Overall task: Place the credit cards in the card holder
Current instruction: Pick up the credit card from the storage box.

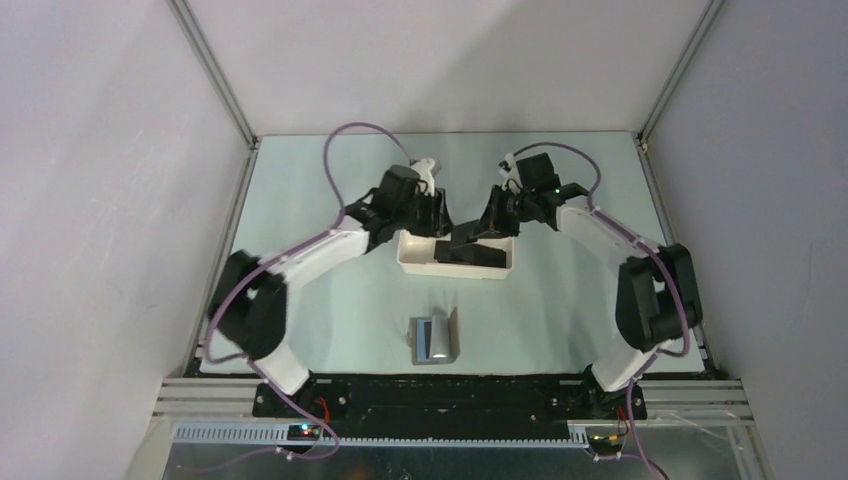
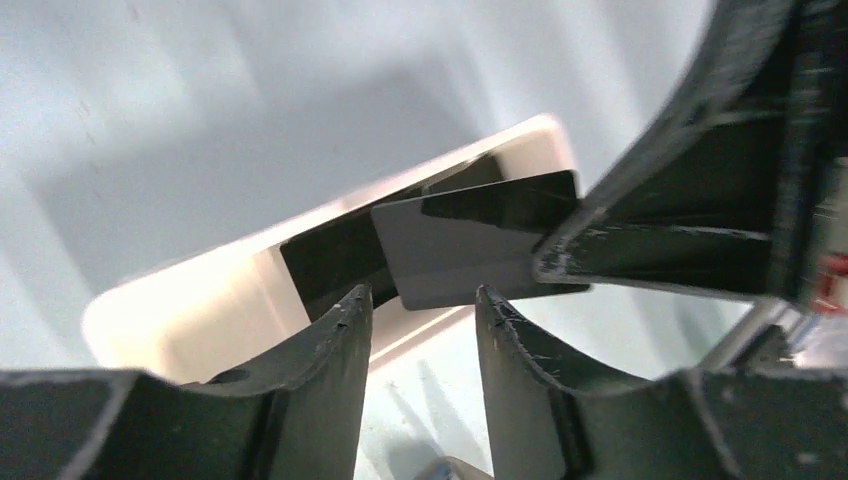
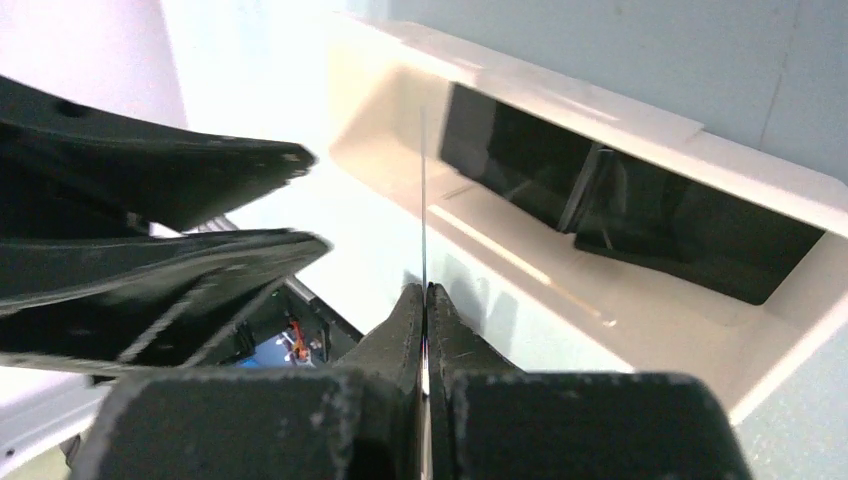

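1. Right end effector (image 3: 425, 290): fully closed, pinching one black credit card (image 2: 470, 250) by its edge. The card looks like a thin line from the right wrist view.
2. Left end effector (image 2: 420, 300): jaws partly apart and holding nothing. The near corner of the held card sits at the gap between its fingertips, and I see no contact.
3. The held card is lifted and tilted over the long white tray (image 2: 180, 320), so only the right arm carries it.
4. More credit cards (image 3: 620, 200) lie flat inside the tray. I see at least two overlapping but can't get an exact count.
5. Card holder (image 1: 435, 340): grey-brown wallet on the bench (image 1: 330, 300), near the arm bases and well apart from the tray. It is propped open with the silvery inside showing, and no card is visible in it.
6. Step, my read: the first card is out of the tray and the carry to the holder has not started.
7. Next move calls for:
   - swinging the right arm toward the near edge of the bench
   - lining the card's edge up with the wallet pocket
   - sliding the card in
   - probably using the left arm to steady the wallet, since it looks light and likely to tip or skid.
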You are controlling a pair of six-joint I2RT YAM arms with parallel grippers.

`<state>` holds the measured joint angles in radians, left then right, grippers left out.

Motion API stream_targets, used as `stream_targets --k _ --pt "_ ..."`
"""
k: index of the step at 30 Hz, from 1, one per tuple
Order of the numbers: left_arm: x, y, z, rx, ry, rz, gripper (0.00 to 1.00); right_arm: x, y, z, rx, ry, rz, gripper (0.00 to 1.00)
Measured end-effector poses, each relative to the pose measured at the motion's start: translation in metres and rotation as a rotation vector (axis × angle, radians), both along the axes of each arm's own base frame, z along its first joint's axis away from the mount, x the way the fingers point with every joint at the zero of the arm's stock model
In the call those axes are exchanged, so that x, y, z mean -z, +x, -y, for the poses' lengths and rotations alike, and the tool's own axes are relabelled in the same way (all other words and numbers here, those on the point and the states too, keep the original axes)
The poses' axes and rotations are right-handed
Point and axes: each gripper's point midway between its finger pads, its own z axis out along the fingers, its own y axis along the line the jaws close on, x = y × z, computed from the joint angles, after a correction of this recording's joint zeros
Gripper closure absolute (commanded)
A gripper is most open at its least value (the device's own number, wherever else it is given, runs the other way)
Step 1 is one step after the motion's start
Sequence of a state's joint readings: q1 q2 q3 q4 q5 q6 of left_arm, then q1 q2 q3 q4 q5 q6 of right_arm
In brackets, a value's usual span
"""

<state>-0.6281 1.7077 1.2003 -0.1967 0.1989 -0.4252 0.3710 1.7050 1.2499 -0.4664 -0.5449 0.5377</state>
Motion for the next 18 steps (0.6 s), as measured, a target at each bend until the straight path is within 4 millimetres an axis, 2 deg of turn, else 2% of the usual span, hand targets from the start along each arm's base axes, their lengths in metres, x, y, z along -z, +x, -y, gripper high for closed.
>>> stream_targets --k 4,7,8,10,13,18 --pt "-0.094 -0.008 -0.009 0.008 -0.109 0.205 0.38 -0.048 -0.010 0.004 -0.042 0.052 0.122 1.00" --pt "-0.161 -0.031 -0.016 0.076 -0.215 0.354 0.34 -0.079 -0.027 0.008 -0.107 0.082 0.203 1.00" --pt "-0.178 -0.042 -0.018 0.111 -0.248 0.390 0.34 -0.086 -0.035 0.009 -0.136 0.084 0.219 1.00" --pt "-0.198 -0.063 -0.018 0.189 -0.296 0.431 0.33 -0.096 -0.051 0.010 -0.199 0.080 0.243 1.00" --pt "-0.201 -0.094 -0.017 0.323 -0.327 0.429 0.34 -0.103 -0.082 0.005 -0.300 0.068 0.254 1.00" --pt "-0.165 -0.125 -0.017 0.461 -0.299 0.311 0.35 -0.110 -0.159 -0.017 -0.530 0.065 0.233 1.00"
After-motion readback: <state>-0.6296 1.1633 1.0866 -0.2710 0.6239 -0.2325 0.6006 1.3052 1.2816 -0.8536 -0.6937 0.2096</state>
